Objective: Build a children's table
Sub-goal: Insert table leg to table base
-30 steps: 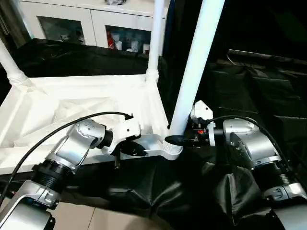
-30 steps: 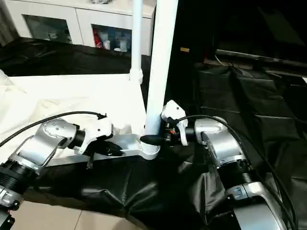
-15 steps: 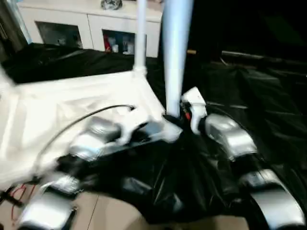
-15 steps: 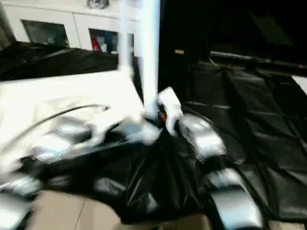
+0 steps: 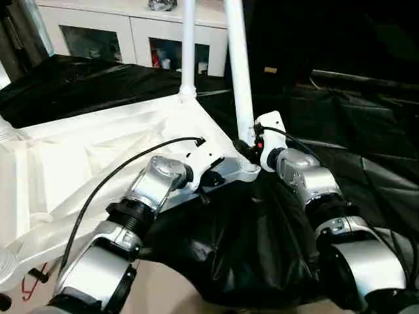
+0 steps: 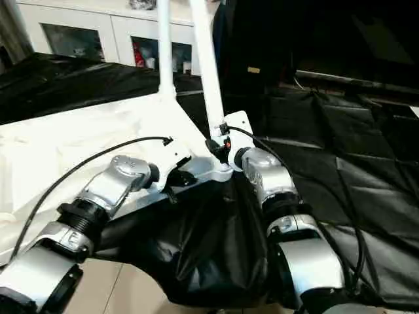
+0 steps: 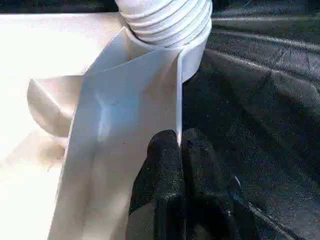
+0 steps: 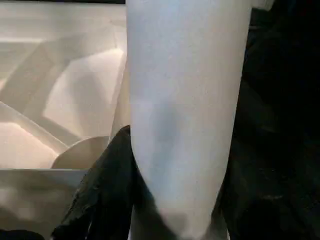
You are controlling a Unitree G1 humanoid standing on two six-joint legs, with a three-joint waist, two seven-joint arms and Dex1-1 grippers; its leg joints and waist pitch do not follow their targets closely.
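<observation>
1. Tabletop (image 5: 85, 163) lies upside down, ribbed underside up, on black sheeting (image 5: 242, 242); it spans the left and centre. Our near corner looks lifted off the sheeting.
2. Left gripper (image 5: 211, 178) is pinched almost fully closed on the thin rim wall of the tabletop, just beside the near corner socket (image 5: 243, 171). In the left wrist view the black fingers (image 7: 162, 170) straddle that wall edge. Our read: this grip braces the top so the socket doesn't shift while the leg is worked.
3. Far leg (image 5: 188, 46) stands upright in the far corner socket, looks seated. Another leg stub sits at the far-left edge (image 5: 5, 127).
4. Near leg (image 5: 238, 65) rises from the near socket, tilted slightly. Ribbed collar visible at its base in the left wrist view (image 7: 167, 20).
5. Right gripper (image 5: 247, 149) is about half open, fingers (image 8: 107, 185) on either side of the near leg low down, close to the socket. We judge it's holding low for control while seating or screwing the leg; can't tell if it's fully home.
6. Task state, our estimate: at least three legs in sockets; fourth corner can't be confirmed.
7. Room: white glass-door cabinet (image 5: 118, 36) behind, bottles inside. More black sheeting to the right, pale floor at the bottom edge.
</observation>
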